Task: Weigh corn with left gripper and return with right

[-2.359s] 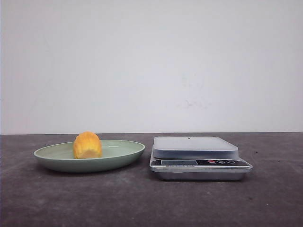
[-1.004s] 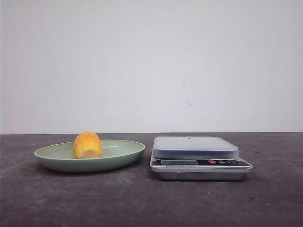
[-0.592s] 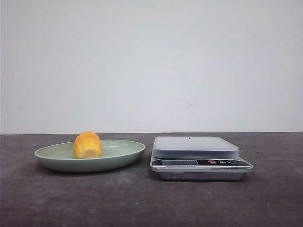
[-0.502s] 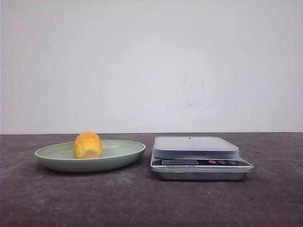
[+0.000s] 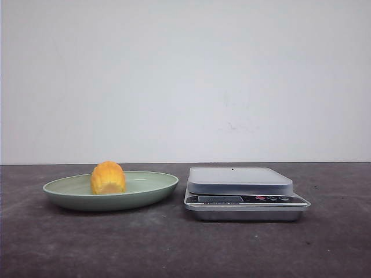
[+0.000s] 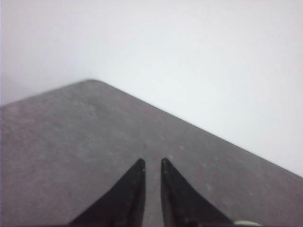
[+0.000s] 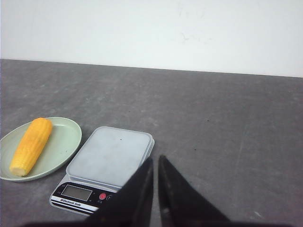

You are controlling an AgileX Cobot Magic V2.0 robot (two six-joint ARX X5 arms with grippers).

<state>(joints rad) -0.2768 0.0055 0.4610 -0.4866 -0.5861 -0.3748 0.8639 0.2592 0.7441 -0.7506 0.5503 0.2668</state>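
Observation:
The yellow-orange corn point(image 5: 108, 178) lies on the green plate point(image 5: 152, 192) at the left of the table, seen end-on from the front. In the right wrist view it shows as a longer cob point(image 7: 31, 145) lying on the plate point(image 7: 66, 142). The silver scale point(image 5: 240, 180) stands just right of the plate with its platform bare. Neither gripper shows in the front view. My left gripper point(image 6: 152, 161) hovers over bare grey table, its fingers close together and empty. My right gripper point(image 7: 155, 158) is nearly closed and empty, on the near right side of the scale point(image 7: 111, 158).
The grey table point(image 5: 185, 249) runs back to a white wall point(image 5: 185, 81). The plate and scale stand side by side with a small gap between them. A pale green sliver point(image 6: 246, 223) shows at the edge of the left wrist view.

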